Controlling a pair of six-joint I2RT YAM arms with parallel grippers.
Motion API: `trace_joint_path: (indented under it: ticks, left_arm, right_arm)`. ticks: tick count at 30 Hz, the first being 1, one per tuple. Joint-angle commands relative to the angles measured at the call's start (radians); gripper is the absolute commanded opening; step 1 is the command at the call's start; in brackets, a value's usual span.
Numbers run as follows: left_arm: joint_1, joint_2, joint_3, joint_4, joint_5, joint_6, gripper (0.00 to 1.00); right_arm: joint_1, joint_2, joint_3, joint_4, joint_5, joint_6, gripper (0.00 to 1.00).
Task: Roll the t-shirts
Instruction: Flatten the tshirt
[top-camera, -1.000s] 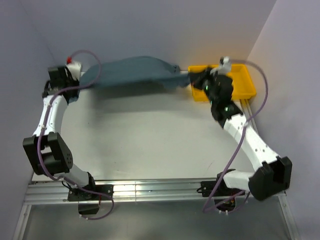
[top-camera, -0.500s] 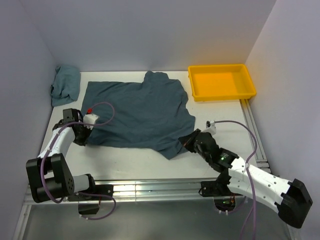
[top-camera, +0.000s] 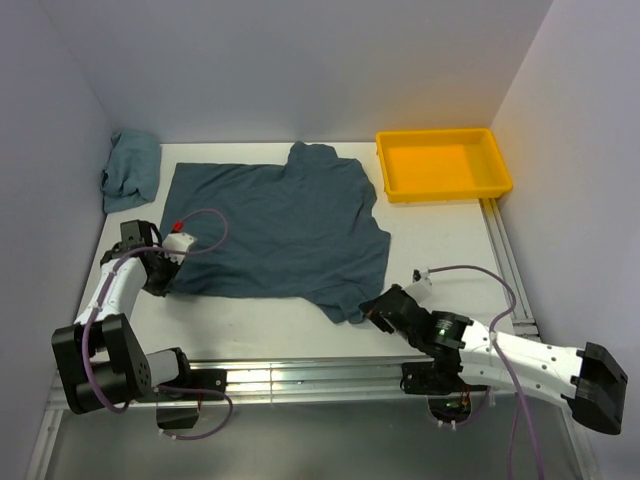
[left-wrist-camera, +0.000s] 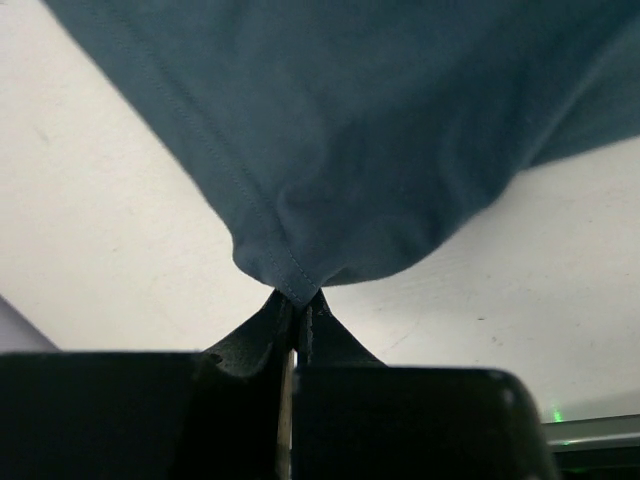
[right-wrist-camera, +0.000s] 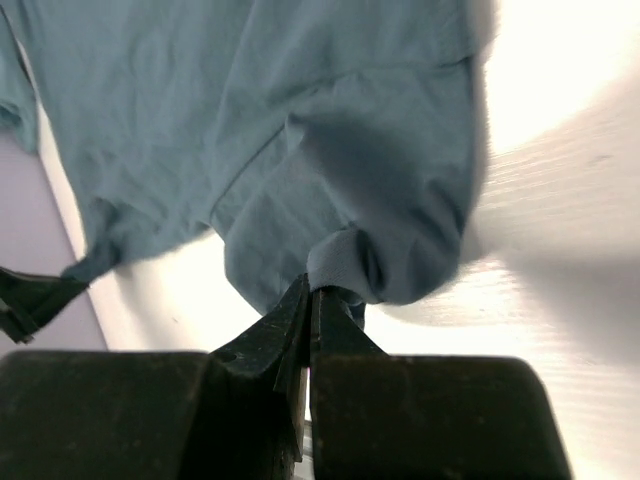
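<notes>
A dark slate-blue t-shirt (top-camera: 275, 230) lies spread flat across the white table, collar end toward the right. My left gripper (top-camera: 166, 281) is shut on its near left corner; in the left wrist view the hem corner (left-wrist-camera: 295, 285) is pinched between the closed tips of my left gripper (left-wrist-camera: 300, 300). My right gripper (top-camera: 372, 308) is shut on the shirt's near right corner; in the right wrist view a bunched fold (right-wrist-camera: 345, 262) sits at the closed tips of my right gripper (right-wrist-camera: 311, 290). A second t-shirt (top-camera: 131, 170) lies crumpled at the back left corner.
A yellow plastic tray (top-camera: 445, 185) stands at the back right, with nothing in it. Grey walls close in the table on the left, back and right. A metal rail (top-camera: 290, 378) runs along the near edge by the arm bases.
A second ago both grippers held the shirt stretched up at the back of the table; they have drawn it toward the near edge and laid it flat. In the last half second they moved slightly nearer.
</notes>
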Motion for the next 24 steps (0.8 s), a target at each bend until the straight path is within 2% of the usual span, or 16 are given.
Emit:
trace_joint_path:
  ticks: [1, 8, 16, 20, 24]
  left_arm:
    - [0.025, -0.019, 0.057, -0.024, 0.000, 0.049, 0.00]
    - [0.104, 0.041, 0.101, -0.070, 0.015, 0.107, 0.00]
    - [0.132, 0.065, 0.086, -0.097, 0.003, 0.153, 0.00]
    - [0.137, 0.078, 0.075, -0.094, -0.003, 0.170, 0.01]
    - [0.140, 0.101, 0.084, -0.113, 0.017, 0.175, 0.07]
  right_arm:
    - [0.005, -0.105, 0.037, -0.170, 0.099, 0.061, 0.00]
    - [0.005, -0.300, 0.004, -0.296, 0.064, 0.094, 0.00]
    - [0.012, -0.297, 0.020, -0.308, -0.007, 0.064, 0.00]
    - [0.043, -0.199, 0.054, -0.250, -0.024, 0.023, 0.00]
    - [0.059, -0.031, 0.121, -0.207, -0.033, -0.034, 0.00]
